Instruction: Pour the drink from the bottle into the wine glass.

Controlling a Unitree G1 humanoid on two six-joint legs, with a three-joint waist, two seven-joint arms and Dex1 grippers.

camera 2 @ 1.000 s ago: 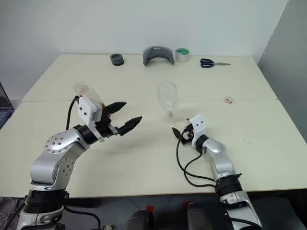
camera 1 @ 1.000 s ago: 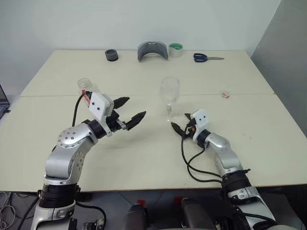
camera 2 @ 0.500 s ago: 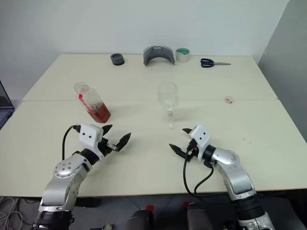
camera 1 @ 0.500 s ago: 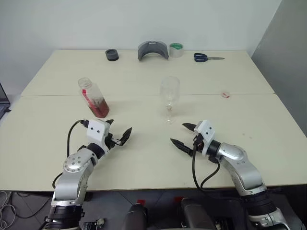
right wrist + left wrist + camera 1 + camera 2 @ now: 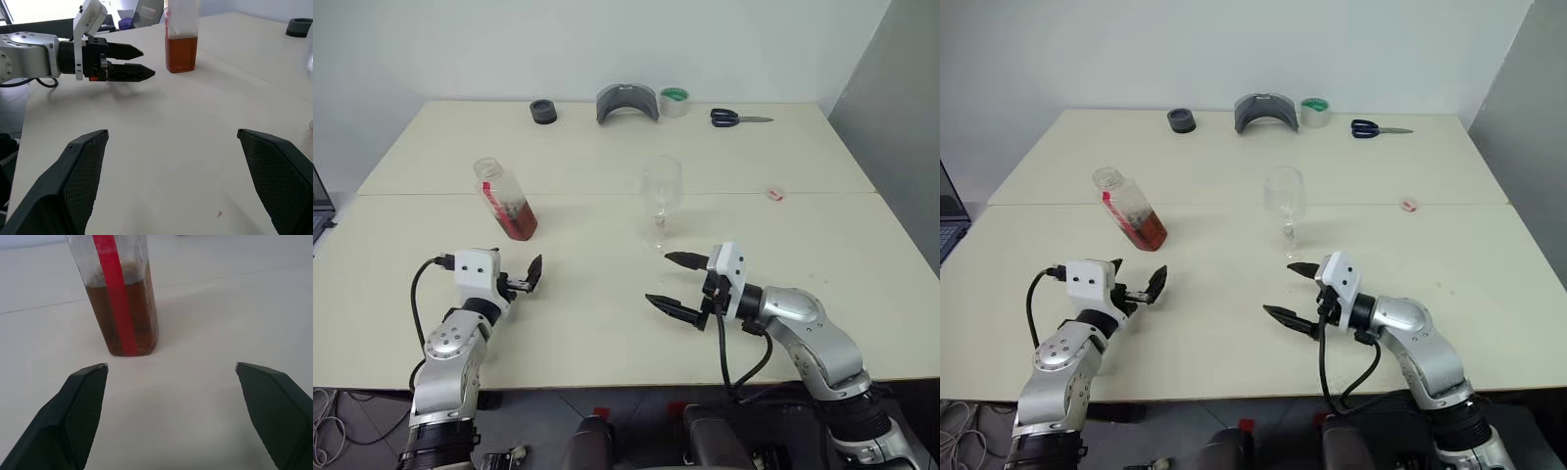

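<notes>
Both arms have pulled back toward the near edge of the table (image 5: 607, 196) since a second ago: the left gripper (image 5: 530, 276), which was up in front of the bottle, now sits low and short of it, and the right gripper (image 5: 675, 284) has backed off from the foot of the wine glass. Left gripper's fingers are spread wide apart, nothing between them, pointing at the bottle (image 5: 505, 200), which stands upright on the table's left half, clear of the fingertips. Its drink (image 5: 122, 316) fills the lower part, reddish-brown behind the red label strip. Right gripper's fingers are also splayed fully apart and holding nothing, aimed across toward the left. Wine glass (image 5: 660, 199) stands upright near the middle of the table, just beyond the right gripper, untouched and looking empty. Along the far edge sit a small dark round object (image 5: 543, 112), a grey curved piece (image 5: 626, 103), a roll of tape (image 5: 673, 101) and blue-handled scissors (image 5: 737, 117)
</notes>
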